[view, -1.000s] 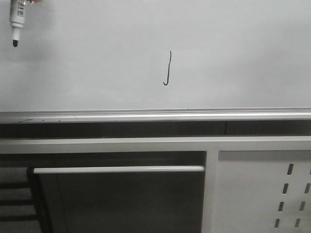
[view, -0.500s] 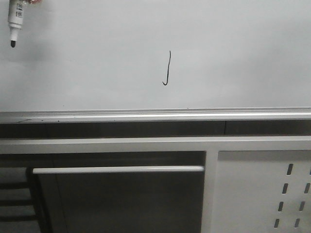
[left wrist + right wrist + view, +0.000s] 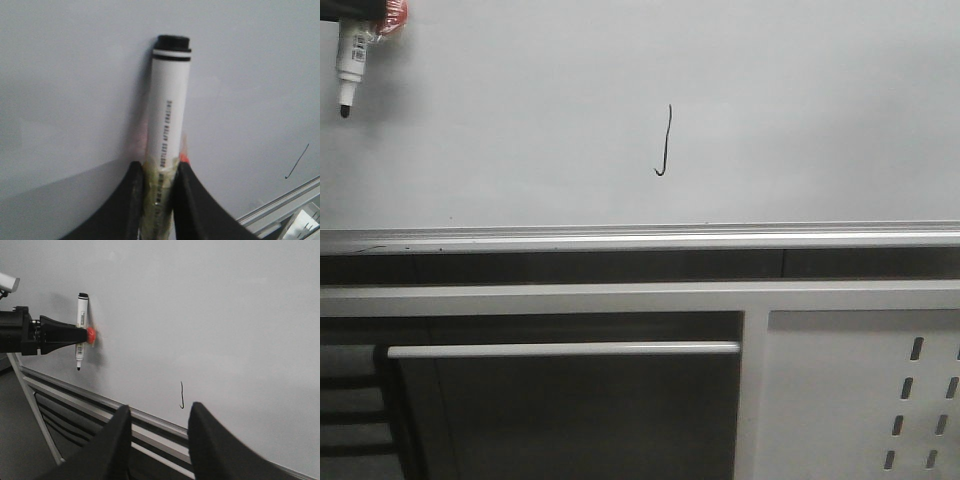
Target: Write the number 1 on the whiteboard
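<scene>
The number 1 (image 3: 665,141), a thin black nearly vertical marker stroke with a small leftward hook at its foot, is sitting near the middle of the large pale grey-white glossy whiteboard (image 3: 800,110) in the front view, above the board's silver metal rail (image 3: 640,238). Up in the far left corner we are seeing a white cylindrical marker with a black tip (image 3: 348,72) hanging tip down, well apart from the stroke.

In the left wrist view, we are watching the left end effector (image 3: 159,192) pinching the marker's barrel between its black fingers (image 3: 192,200), the stroke lying off to the side.

In the right wrist view, the right end effector (image 3: 159,416) is hovering with its fingers spread, holding nothing, the stroke showing between them.
</scene>
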